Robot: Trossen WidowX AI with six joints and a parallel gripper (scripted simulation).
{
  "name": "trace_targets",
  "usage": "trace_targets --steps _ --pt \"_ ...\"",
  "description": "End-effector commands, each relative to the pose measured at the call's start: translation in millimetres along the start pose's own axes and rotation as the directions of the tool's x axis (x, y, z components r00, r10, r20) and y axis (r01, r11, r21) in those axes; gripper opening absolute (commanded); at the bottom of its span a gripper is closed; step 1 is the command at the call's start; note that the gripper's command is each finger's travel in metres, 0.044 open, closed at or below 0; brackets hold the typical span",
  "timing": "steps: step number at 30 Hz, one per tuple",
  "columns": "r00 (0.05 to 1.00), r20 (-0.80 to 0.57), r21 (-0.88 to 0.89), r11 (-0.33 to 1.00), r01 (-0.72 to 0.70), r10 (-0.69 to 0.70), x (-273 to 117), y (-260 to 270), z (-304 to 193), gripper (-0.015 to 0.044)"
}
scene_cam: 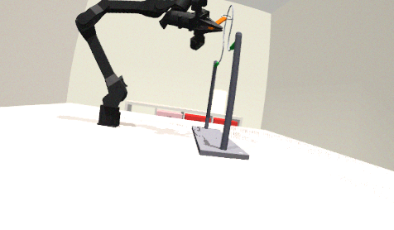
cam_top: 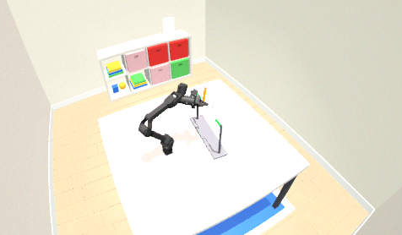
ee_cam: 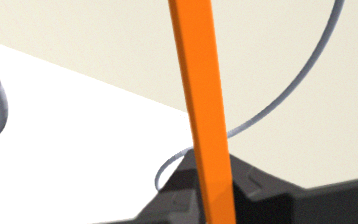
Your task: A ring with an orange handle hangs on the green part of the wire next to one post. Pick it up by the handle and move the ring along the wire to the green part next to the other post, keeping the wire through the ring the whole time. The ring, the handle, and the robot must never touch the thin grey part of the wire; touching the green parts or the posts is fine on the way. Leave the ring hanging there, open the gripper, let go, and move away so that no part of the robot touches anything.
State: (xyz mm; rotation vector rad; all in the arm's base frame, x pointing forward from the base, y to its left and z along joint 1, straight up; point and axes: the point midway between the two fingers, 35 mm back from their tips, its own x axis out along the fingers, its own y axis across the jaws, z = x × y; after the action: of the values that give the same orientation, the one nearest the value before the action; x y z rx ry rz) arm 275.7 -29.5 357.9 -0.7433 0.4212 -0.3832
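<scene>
My gripper point(cam_top: 206, 103) point(scene_cam: 221, 29) point(ee_cam: 202, 155) is shut on the orange handle point(cam_top: 204, 94) point(scene_cam: 220, 21) point(ee_cam: 199, 65). The handle rises from the fingertips, tilted in the exterior view. The thin ring point(scene_cam: 223, 16) at its upper end appears around one strand of the grey wire point(scene_cam: 232, 22) point(ee_cam: 281, 99), high on its arch; contact cannot be told. The ring is out of the wrist view. One green part point(cam_top: 218, 122) point(scene_cam: 233, 45) is beside the nearer post point(cam_top: 220, 139) point(scene_cam: 233, 91); the other green part point(cam_top: 198, 96) point(scene_cam: 216, 64) is beside the farther post point(cam_top: 198, 112) point(scene_cam: 210, 95).
Both posts stand on a grey base point(cam_top: 209, 137) point(scene_cam: 213, 136) on the white table point(cam_top: 161, 186) point(scene_cam: 117, 178). In the wrist view another bend of the wire shows at the left. A shelf with colored bins point(cam_top: 157, 55) stands against the wall behind the table.
</scene>
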Motion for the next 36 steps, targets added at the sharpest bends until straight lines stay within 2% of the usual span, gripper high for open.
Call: trace_targets --steps 1,36 --pt "0.999 0.004 -0.058 0.998 0.032 -0.032 0.6 -1.9 -1.5 -0.015" --pt "0.97 0.111 -0.447 0.861 0.243 -0.217 0.5 -19.2 2.9 -0.015"
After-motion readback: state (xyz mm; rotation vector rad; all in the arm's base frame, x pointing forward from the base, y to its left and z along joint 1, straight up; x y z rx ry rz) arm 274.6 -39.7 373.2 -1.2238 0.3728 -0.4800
